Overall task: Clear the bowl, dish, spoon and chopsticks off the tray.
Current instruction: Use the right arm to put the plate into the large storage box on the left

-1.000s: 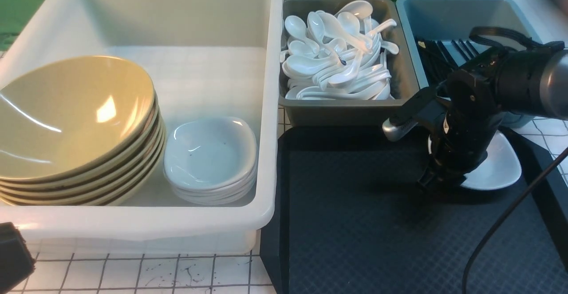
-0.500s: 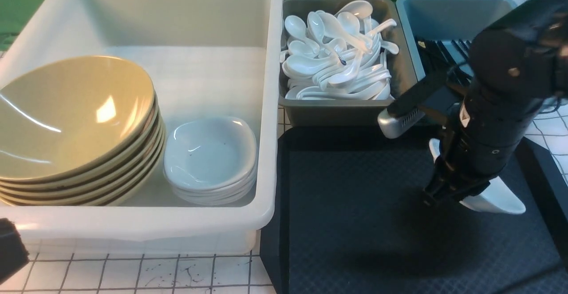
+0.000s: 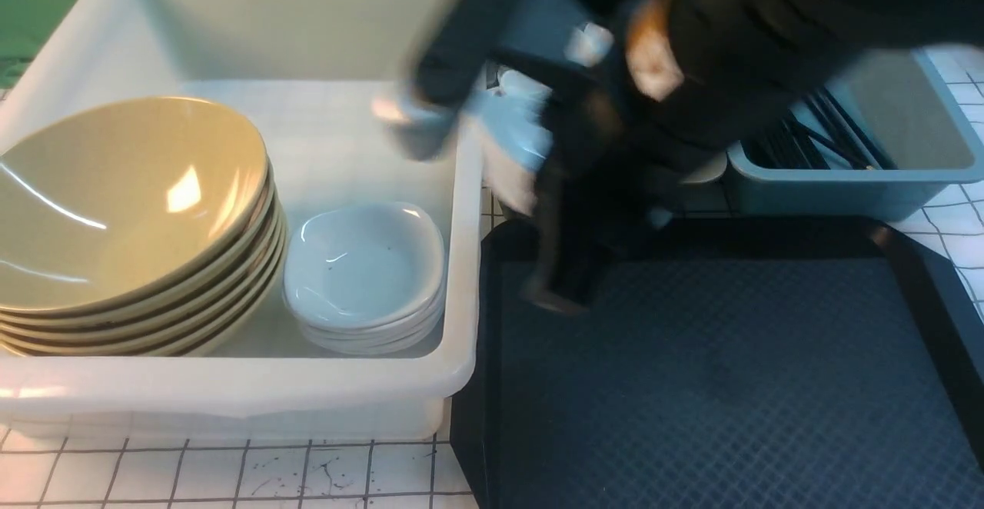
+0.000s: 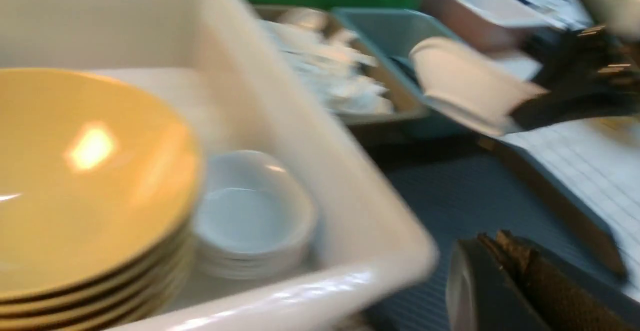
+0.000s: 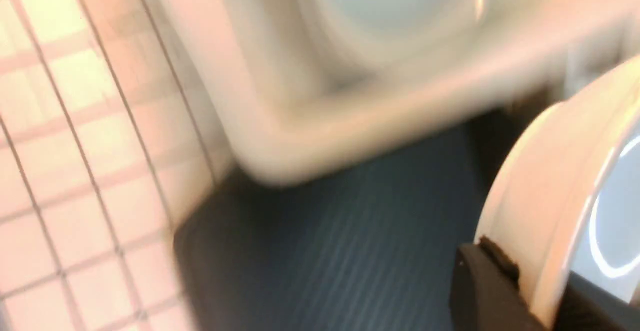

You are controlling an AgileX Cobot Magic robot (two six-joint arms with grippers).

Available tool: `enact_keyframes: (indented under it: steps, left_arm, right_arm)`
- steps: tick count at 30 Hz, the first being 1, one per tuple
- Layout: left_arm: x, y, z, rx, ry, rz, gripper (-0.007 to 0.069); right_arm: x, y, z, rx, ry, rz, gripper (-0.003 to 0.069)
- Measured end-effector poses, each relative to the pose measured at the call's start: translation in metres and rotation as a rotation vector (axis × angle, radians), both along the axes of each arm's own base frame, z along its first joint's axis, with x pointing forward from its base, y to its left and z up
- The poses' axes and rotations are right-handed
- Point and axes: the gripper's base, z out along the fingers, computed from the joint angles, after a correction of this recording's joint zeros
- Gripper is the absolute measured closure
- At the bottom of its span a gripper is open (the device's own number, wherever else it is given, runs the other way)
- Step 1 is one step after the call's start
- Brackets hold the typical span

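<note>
A: Any writing readable?
B: No, too blurred. The right gripper (image 5: 520, 291) is clamped on the dish (image 5: 550, 196), above the tray (image 3: 730, 386), beside the white tub (image 3: 461, 278) edge.
A: The left gripper (image 4: 505, 281)?
B: Closed, empty.

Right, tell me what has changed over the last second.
The right gripper closed on the white dish, lifted it off the tray and swung it left toward the white tub. The tray now shows nothing on it. The stacked bowls and the small dishes in the tub stayed as they were.
</note>
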Motion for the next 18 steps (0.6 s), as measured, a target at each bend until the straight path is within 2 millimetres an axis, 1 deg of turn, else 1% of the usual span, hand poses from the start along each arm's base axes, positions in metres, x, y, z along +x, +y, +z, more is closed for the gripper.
enact_keyframes:
  steps: [2,4,5,6,8,10,12,14,18]
  left_arm:
    - [0.002,0.005,0.000,-0.014,0.010,0.070,0.0625]
    - [0.004,0.008,-0.001,-0.032,0.023,0.113,0.0625]
    - [0.004,0.009,-0.001,-0.041,0.029,0.126,0.0625]
    - [0.004,0.009,-0.001,-0.048,0.032,0.133,0.0625]
    - [0.004,0.010,-0.001,-0.060,0.040,0.141,0.0625]
    - [0.004,0.010,-0.001,-0.059,0.044,0.142,0.0625]
    - [0.004,0.010,-0.002,-0.055,0.050,0.144,0.0625]
    - [0.004,0.010,-0.003,-0.053,0.058,0.146,0.0625]
    - [0.003,0.010,-0.004,-0.057,0.070,0.141,0.0625]
  right_arm:
    - [0.003,0.025,0.003,-0.019,-0.061,0.124,0.0606]
    - [0.010,0.044,-0.002,-0.047,-0.098,0.204,0.0606]
    - [0.018,0.057,-0.010,-0.072,-0.116,0.250,0.0606]
    - [0.022,0.063,-0.013,-0.086,-0.130,0.278,0.0606]
    - [0.034,0.081,-0.033,-0.136,-0.137,0.329,0.0606]
    - [0.045,0.094,-0.054,-0.182,-0.128,0.351,0.0606]
    - [0.053,0.101,-0.073,-0.213,-0.105,0.353,0.0606]
    - [0.061,0.103,-0.086,-0.243,-0.092,0.351,0.0606]
    - [0.076,0.099,-0.098,-0.270,-0.084,0.343,0.0606]
